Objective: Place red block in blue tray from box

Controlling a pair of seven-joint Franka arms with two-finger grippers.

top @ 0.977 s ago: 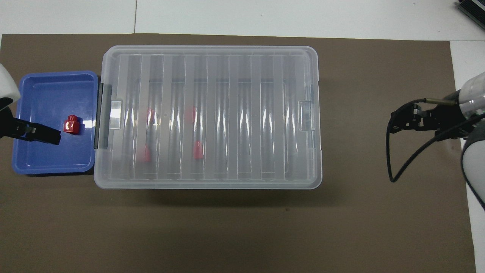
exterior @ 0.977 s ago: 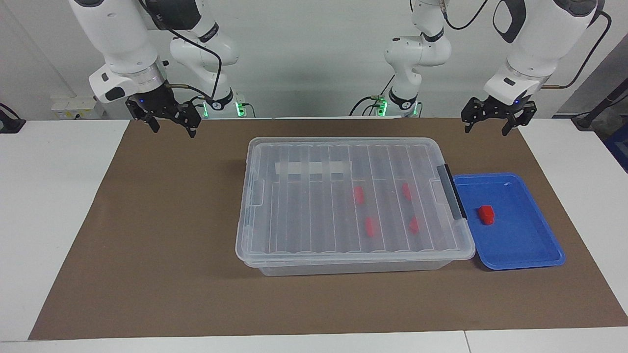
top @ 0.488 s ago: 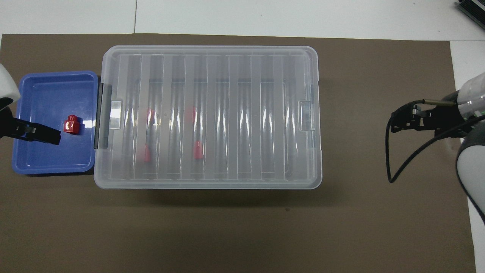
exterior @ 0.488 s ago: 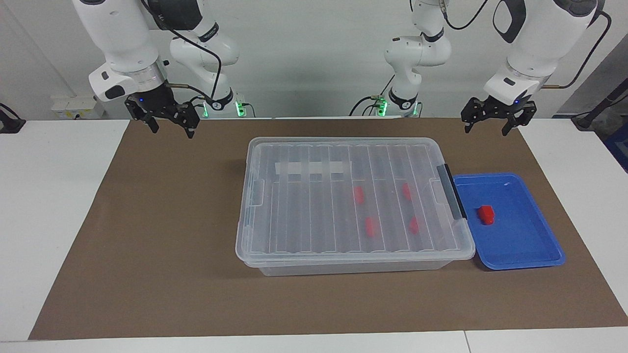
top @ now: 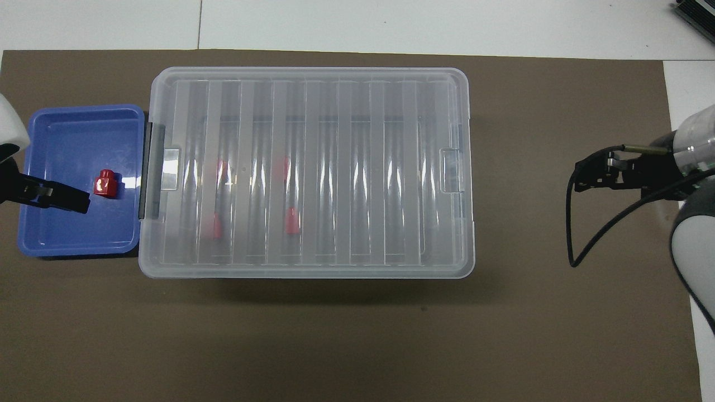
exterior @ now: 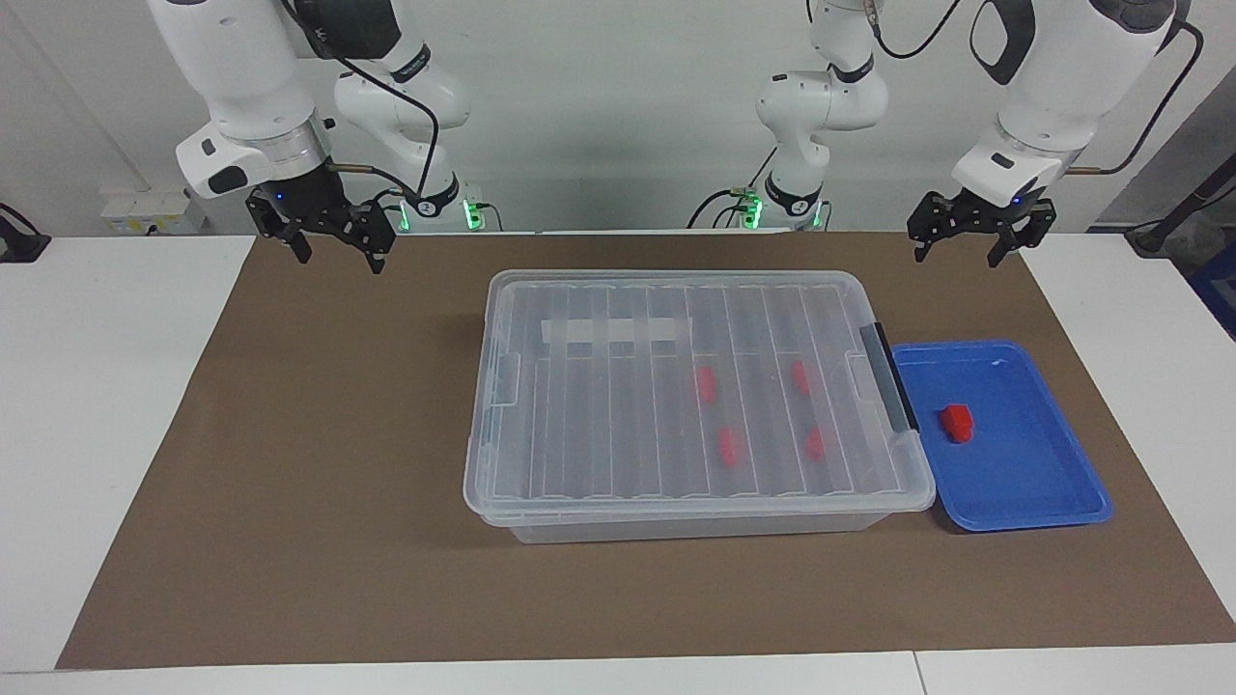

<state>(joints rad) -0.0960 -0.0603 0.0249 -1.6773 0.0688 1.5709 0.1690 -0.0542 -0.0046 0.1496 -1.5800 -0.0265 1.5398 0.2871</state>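
Note:
The clear box stands in the middle of the mat with its ribbed lid shut; it also shows in the overhead view. Several red blocks lie inside under the lid. The blue tray sits against the box at the left arm's end, also in the overhead view. One red block lies in it, also seen from overhead. My left gripper hangs open and empty, high above the tray. My right gripper hangs open and empty over the mat at the right arm's end.
A brown mat covers the white table. The box's black clip handle lies along the end next to the tray. A pale strip shows through the lid. A black cable loops from the right wrist.
The right arm has shifted very slightly. The left arm, box, tray and blocks have not moved.

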